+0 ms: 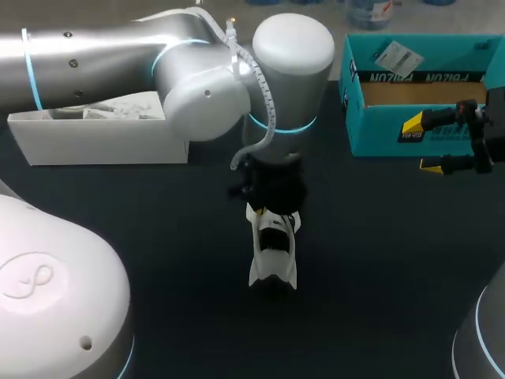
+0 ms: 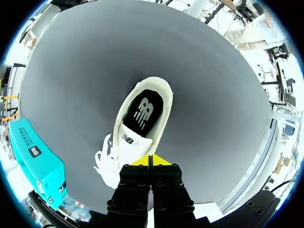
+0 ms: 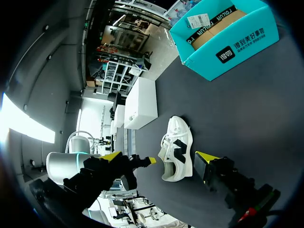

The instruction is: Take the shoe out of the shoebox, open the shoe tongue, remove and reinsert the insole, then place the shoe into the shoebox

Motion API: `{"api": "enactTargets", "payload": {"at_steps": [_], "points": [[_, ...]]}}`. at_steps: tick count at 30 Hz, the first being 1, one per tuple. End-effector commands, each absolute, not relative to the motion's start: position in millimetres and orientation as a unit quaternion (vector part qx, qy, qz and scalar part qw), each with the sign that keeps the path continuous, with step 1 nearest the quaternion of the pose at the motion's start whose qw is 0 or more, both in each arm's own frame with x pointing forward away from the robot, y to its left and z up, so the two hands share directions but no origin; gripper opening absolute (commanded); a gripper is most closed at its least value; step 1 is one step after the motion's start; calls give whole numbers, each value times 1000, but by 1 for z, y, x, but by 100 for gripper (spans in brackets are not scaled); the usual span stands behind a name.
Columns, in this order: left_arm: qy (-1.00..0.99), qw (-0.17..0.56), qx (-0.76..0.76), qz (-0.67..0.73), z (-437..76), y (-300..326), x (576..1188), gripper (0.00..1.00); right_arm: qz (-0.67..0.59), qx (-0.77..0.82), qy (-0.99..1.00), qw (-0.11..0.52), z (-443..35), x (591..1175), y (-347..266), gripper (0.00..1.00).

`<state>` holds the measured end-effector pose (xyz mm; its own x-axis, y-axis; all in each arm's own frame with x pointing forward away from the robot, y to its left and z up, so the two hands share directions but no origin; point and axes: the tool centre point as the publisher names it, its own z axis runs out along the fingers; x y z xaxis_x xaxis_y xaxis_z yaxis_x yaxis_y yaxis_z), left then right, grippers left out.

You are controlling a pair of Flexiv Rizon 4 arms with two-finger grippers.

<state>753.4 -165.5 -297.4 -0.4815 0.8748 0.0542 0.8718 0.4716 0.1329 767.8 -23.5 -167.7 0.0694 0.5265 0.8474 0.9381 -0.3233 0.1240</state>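
Observation:
A white sneaker point(image 1: 273, 254) with a black insole point(image 2: 145, 113) stands upright on the dark table, mid-table. My left gripper point(image 1: 272, 207) hangs directly above it, shut; its yellow tips point(image 2: 150, 160) sit at the shoe's rim beside the tongue point(image 2: 129, 138). Whether they pinch anything I cannot tell. The teal shoebox point(image 1: 410, 103) stands open at the back right. My right gripper point(image 1: 422, 146) hovers in front of the box, open wide and holding nothing. In the right wrist view the sneaker point(image 3: 176, 151) lies ahead of the right gripper point(image 3: 159, 156), with the shoebox point(image 3: 223, 38) beyond.
A white open box point(image 1: 95, 140) stands at the back left, partly under my left arm. Bare dark table surrounds the sneaker on all sides.

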Motion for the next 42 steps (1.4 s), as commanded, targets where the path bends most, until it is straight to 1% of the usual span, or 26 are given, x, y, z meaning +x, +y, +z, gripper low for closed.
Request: {"api": "enactTargets", "payload": {"at_steps": [1, 14, 15, 16, 18, 19, 21, 23, 25, 26, 27, 28, 29, 33, 42], "points": [[992, 12, -40, 116, -272, -155, 716, 0, -428, -693, -530, 238, -168, 768, -22, 100], [992, 12, -40, 116, -272, -155, 716, 0, -428, -693, -530, 238, -168, 768, -22, 100], [994, -16, -69, 81, -269, -152, 714, 0, -428, -693, -530, 238, -168, 768, -22, 100], [989, -15, -130, 67, -269, -150, 710, 0, -428, -693, -530, 238, -168, 768, -22, 100], [972, -49, -221, 64, -270, -149, 703, 0, -428, -693, -530, 238, -168, 768, -22, 100], [965, -49, -247, 72, -272, -149, 699, 0, -428, -693, -530, 238, -168, 768, -22, 100], [958, -78, -271, 55, -275, -149, 691, 0, -428, -693, -530, 238, -168, 768, -22, 100], [959, -68, -270, 49, -278, -152, 683, 0, -428, -693, -530, 238, -168, 768, -22, 100], [967, -73, -237, 58, -281, -156, 678, 0, -428, -693, -530, 238, -168, 768, -22, 100], [970, -75, -224, 56, -283, -158, 675, 4, -428, -693, -530, 238, -168, 768, -22, 100], [974, -66, -209, 51, -283, -159, 673, 43, -428, -693, -530, 238, -168, 768, -22, 100], [980, -56, -184, 52, -284, -161, 669, 85, -428, -693, -530, 238, -168, 768, -22, 100], [980, -63, -186, 44, -284, -162, 668, 100, -428, -693, -530, 238, -168, 768, -22, 100], [988, -28, -150, 33, -288, -166, 661, 100, -428, -693, -530, 238, -168, 768, -22, 100], [997, 11, -72, 32, -317, -183, 662, 100, -428, -693, -530, 238, -168, 768, -22, 100]]}}
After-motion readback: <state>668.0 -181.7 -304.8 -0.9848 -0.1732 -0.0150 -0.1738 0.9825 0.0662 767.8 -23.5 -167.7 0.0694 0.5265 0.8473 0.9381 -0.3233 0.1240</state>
